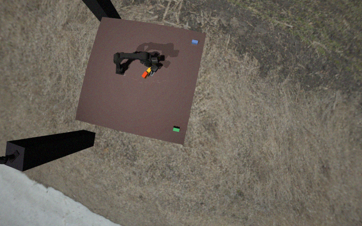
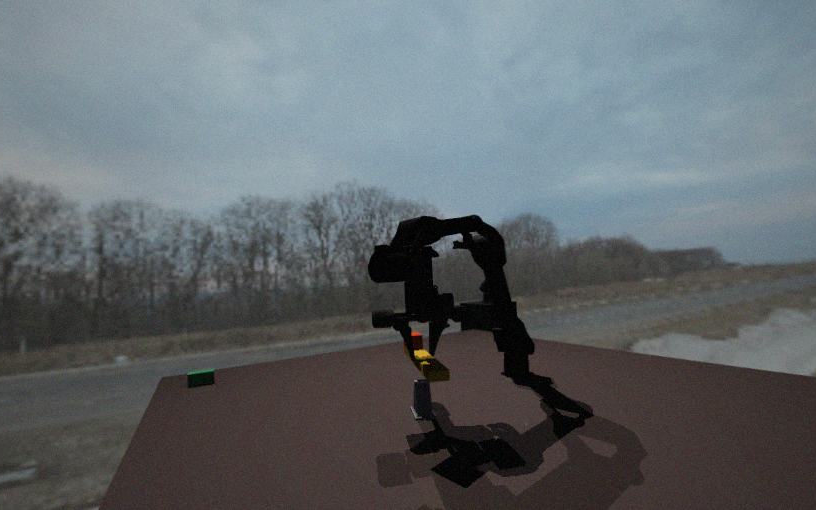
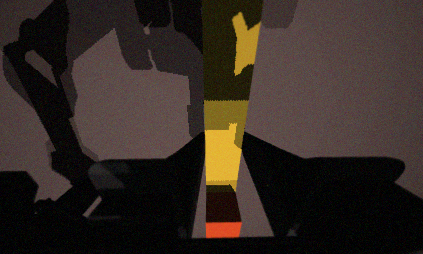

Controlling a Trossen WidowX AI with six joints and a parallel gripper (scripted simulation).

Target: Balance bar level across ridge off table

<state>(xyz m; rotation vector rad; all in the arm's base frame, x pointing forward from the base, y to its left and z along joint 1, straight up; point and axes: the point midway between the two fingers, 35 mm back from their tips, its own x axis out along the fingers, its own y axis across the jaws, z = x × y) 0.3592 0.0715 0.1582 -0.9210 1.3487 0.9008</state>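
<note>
Yellow bar (image 2: 429, 364) with orange end, held aloft above the grey ridge (image 2: 422, 399).

Gripper (image 2: 420, 345): fingers clamped on the bar, which hangs above the brown surface (image 2: 272, 443), over the upright ridge. Green block (image 2: 200, 377) and blue block (image 1: 194, 41) sit at far corners.

The long yellow bar with an orange end (image 2: 429, 364) hangs in the air, clamped in the black gripper (image 2: 420, 342), directly above the small upright grey ridge block (image 2: 422, 399) standing on the brown table (image 2: 272, 443)
</note>
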